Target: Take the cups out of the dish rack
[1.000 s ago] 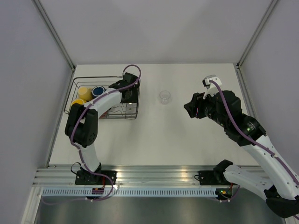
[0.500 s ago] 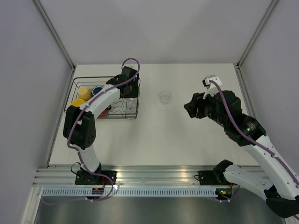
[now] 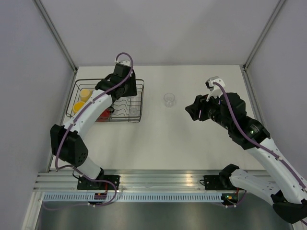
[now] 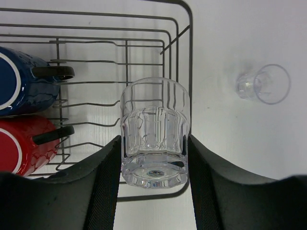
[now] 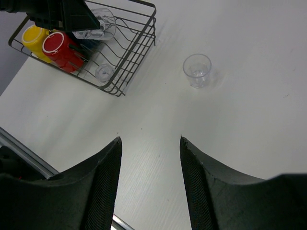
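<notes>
Plainly, the left fingers (image 4: 103, 191) are closed onto the side walls of a ribbed clear tumbler (image 4: 154, 129), seemingly lifted over the 3 o'clock end of the black wire dish rack (image 4: 190, 72). It looks light, rigid, smooth and slippery, so the mid-wall hold suits it. A glossy blue mug (image 4: 14, 81) and a red mug (image 4: 19, 148) lie at 9 o'clock. The right fingers (image 5: 100, 191) gape wide, empty.

Black wire dish rack (image 4: 191, 57), blue mug (image 4: 19, 81) with thin white rim, red mug (image 4: 24, 143) the same, yellow mug (image 5: 32, 39), clear ribbed tumbler (image 4: 154, 134), white tabletop (image 5: 249, 96)
</notes>
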Available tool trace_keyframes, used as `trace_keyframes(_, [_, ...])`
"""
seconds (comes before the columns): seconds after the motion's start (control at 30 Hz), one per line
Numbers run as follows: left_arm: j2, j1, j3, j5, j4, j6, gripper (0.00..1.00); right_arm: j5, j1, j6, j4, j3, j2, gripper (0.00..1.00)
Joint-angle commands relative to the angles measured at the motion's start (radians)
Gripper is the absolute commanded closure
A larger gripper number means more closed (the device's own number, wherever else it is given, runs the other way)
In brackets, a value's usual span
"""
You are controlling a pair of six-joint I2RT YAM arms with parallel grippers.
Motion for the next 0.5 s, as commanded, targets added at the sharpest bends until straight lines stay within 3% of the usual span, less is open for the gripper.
trace_keyframes(0.0, [-0.13, -0.004, 0.008, 0.073, 0.006, -0.015, 0.98, -0.068, -0.002, 0.007, 0.142, -0.048, -0.005, 0.42])
trace_keyframes(0.1, [-0.22, -0.011, -0.032, 0.147, 0.03, -0.036, 0.98, -0.103, -0.002, 0.028, 0.241, -0.103, -0.012, 0.39])
trace_keyframes(0.2, [-0.33, -0.015, -0.093, 0.285, 0.084, -0.05, 0.98, -0.11, -0.002, 0.065, 0.349, -0.174, -0.014, 0.29])
trace_keyframes(0.37, [-0.455, -0.023, -0.178, 0.509, 0.216, -0.101, 0.98, -0.145, -0.002, 0.128, 0.511, -0.281, -0.028, 0.27])
trace_keyframes(0.47, [-0.513, -0.024, -0.253, 0.661, 0.329, -0.145, 0.98, -0.287, 0.0, 0.162, 0.623, -0.324, -0.032, 0.26])
